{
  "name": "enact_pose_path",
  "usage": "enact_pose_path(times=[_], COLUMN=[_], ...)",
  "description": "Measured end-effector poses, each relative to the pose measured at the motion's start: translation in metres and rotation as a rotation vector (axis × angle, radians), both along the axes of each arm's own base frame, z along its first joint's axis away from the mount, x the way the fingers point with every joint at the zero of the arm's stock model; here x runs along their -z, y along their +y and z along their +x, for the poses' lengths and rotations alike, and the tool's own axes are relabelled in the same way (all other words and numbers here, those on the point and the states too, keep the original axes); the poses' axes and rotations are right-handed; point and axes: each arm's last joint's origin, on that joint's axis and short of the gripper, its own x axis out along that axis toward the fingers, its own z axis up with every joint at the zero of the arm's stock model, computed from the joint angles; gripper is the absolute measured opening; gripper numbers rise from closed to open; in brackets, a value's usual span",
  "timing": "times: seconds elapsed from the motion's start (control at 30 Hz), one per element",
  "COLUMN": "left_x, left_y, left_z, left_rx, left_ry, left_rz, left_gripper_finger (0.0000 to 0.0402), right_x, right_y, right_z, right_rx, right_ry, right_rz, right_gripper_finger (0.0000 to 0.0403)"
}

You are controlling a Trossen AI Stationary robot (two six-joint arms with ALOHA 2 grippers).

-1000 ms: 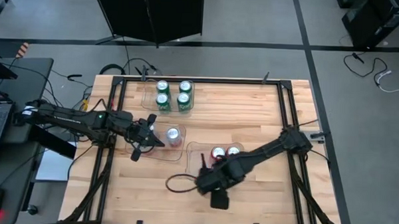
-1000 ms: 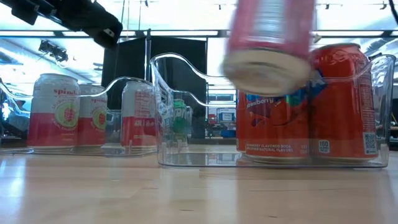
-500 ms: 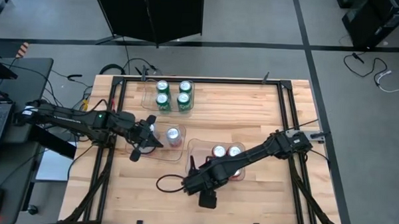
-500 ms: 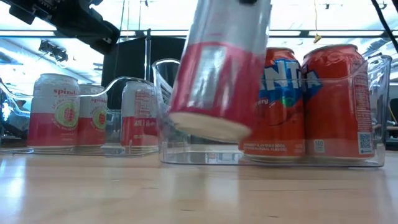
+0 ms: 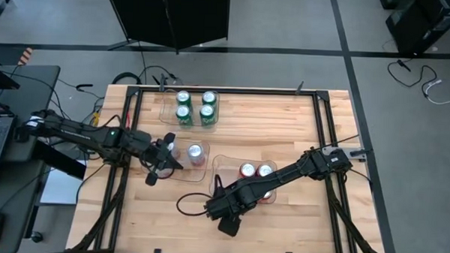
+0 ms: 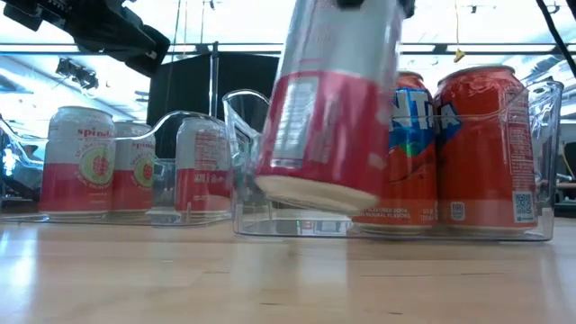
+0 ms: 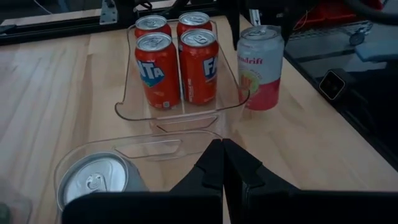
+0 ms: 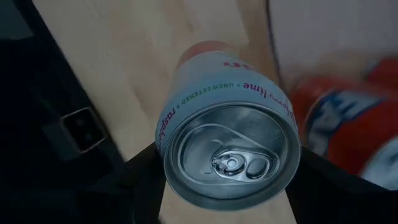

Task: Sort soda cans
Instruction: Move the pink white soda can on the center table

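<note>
Aluminium cylinder, a silver-white can (image 8: 229, 140) with a pink base band, hangs tilted off the wood-grain tabletop (image 6: 288, 279), pinched between the right gripper's (image 8: 227, 168) dark fingers. Just beyond it, glossy red cans (image 6: 481, 148) fill a clear plastic tray (image 6: 551, 162). The left gripper (image 7: 222, 171), pressed together, hovers over another clear tray (image 7: 155, 144).

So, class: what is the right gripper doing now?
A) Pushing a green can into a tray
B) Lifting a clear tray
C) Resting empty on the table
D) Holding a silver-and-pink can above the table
D: the right gripper grips the silver-and-pink can, whose base hangs clear of the table in the low view.
</note>
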Motion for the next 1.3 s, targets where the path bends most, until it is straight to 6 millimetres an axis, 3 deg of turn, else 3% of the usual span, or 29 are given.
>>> enact_pose_path(times=[0.13, 0.37, 0.5, 1.1, 1.3], left_x=[0.000, 0.000, 0.001, 0.003, 0.004], left_y=[-0.003, -0.007, -0.009, -0.011, -0.011], left_z=[-0.001, -0.002, -0.002, -0.004, -0.005], left_rx=[-0.006, -0.006, -0.002, -0.015, -0.018], left_ry=[0.003, 0.004, 0.009, 0.034, 0.048], left_rz=[-0.004, 0.010, 0.011, 0.010, 0.006], left_gripper_finger=[0.0000, 0.0000, 0.0000, 0.0000, 0.0000], right_x=[0.000, 0.019, 0.028, 0.032, 0.033], right_y=[0.003, -0.002, -0.014, -0.067, -0.070], right_z=[-0.006, -0.014, -0.014, 0.001, 0.002], right_rx=[0.066, 0.106, 0.094, -0.105, -0.152], right_ry=[0.074, 0.168, 0.200, 0.154, 0.153], right_rz=[0.037, -0.090, -0.139, -0.343, -0.359], right_gripper_finger=[0.0257, 0.0257, 0.0257, 0.0257, 0.0257])
